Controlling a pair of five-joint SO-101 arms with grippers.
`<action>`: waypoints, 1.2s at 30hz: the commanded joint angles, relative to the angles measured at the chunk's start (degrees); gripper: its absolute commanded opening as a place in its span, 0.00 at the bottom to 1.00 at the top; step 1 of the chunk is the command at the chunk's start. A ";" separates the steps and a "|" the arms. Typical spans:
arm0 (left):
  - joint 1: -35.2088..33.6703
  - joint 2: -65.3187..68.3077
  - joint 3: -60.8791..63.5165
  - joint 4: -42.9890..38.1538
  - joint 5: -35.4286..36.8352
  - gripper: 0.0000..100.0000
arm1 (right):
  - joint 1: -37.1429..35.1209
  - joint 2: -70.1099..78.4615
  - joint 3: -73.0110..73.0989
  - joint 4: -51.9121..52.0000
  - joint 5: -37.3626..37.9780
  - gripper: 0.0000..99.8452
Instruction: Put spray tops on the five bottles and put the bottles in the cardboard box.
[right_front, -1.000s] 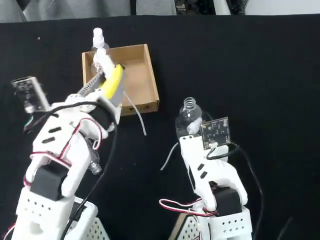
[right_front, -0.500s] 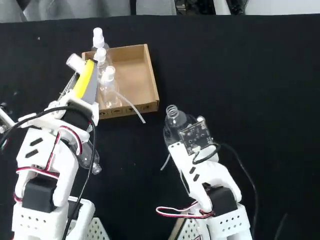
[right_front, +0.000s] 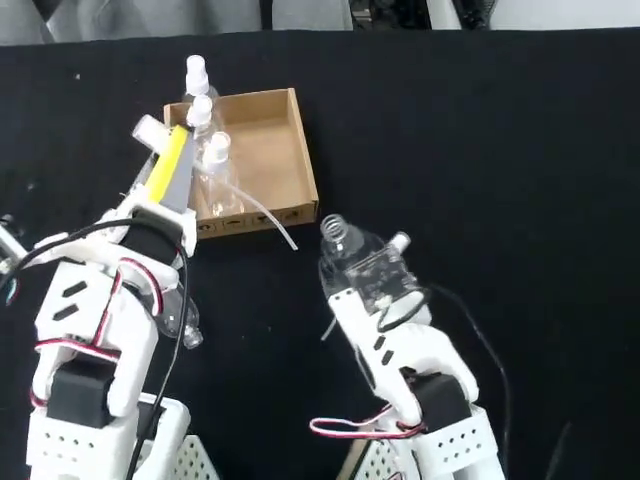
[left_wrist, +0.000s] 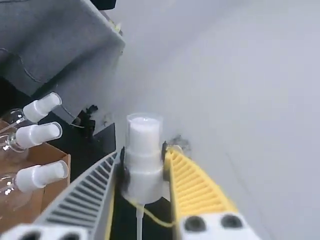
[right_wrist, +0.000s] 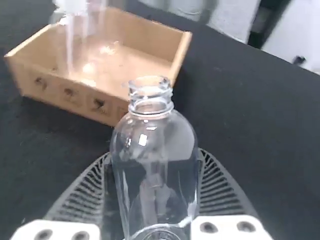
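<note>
My left gripper (right_front: 155, 140) (left_wrist: 144, 165) is shut on a white spray top (left_wrist: 144, 150) (right_front: 148, 128), held in the air over the left wall of the cardboard box (right_front: 275, 150) (right_wrist: 165, 50); its thin tube hangs down. Three capped clear bottles (right_front: 205, 140) (left_wrist: 40, 135) stand along the box's left side. My right gripper (right_front: 355, 265) (right_wrist: 152, 170) is shut on an uncapped clear bottle (right_front: 343, 245) (right_wrist: 152, 150), held upright, neck open, just in front and to the right of the box.
The held spray top's thin clear tube (right_front: 275, 225) reaches over the box's front wall. Another clear bottle (right_front: 186, 325) lies on the table under the left arm. A second tube (right_front: 328, 325) lies by the right gripper.
The left gripper has swung left with the spray top, from over the box to its left wall. The right arm has carried the open bottle left, closer to the box.
</note>
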 joint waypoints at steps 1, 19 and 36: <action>2.59 -0.18 -0.13 -2.73 0.97 0.03 | -2.90 -5.67 0.66 -2.81 4.31 0.08; 7.08 -0.18 3.65 -7.21 0.70 0.03 | -3.25 -5.67 2.15 -6.24 4.31 0.08; 3.38 -0.09 13.67 -23.12 -1.05 0.03 | -5.80 -5.67 2.59 -8.70 4.22 0.08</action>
